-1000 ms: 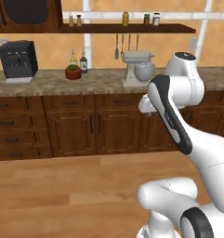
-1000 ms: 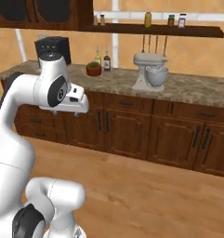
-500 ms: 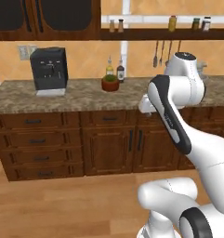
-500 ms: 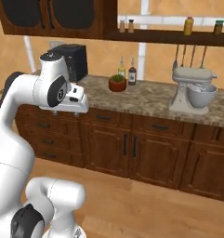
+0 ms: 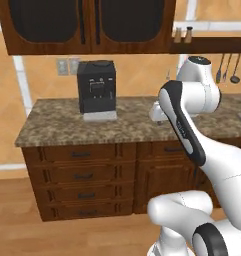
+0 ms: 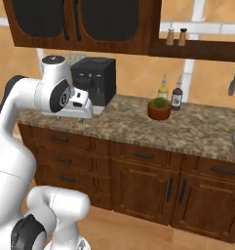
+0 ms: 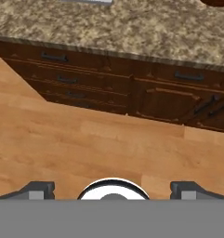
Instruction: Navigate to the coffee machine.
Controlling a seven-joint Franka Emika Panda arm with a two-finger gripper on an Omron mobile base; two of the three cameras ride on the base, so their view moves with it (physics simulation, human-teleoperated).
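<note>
The coffee machine (image 5: 96, 90) is a tall black box with a light-grey drip tray. It stands on the granite counter (image 5: 62, 129) under the dark upper cabinets, left of centre in the left base view. In the right base view the coffee machine (image 6: 98, 78) sits just behind my raised hand (image 6: 79, 104). My gripper (image 7: 112, 189) is open and holds nothing. It hangs in front of the counter and looks down at the wooden floor (image 7: 85, 148) and the drawer fronts. The fingertips (image 7: 36, 189) stand wide apart.
A potted plant (image 6: 159, 108) and two bottles (image 6: 163, 89) stand on the counter right of the machine. Drawers (image 5: 84, 175) and cabinet doors (image 6: 167, 193) run below it. A shelf with shakers (image 6: 175, 35) and hanging utensils (image 5: 227, 70) lies to the right.
The whole scene has slid right in both base views as the base drove left and closer. The coffee machine now looks larger and nearer the middle. The arm's pose is unchanged.
</note>
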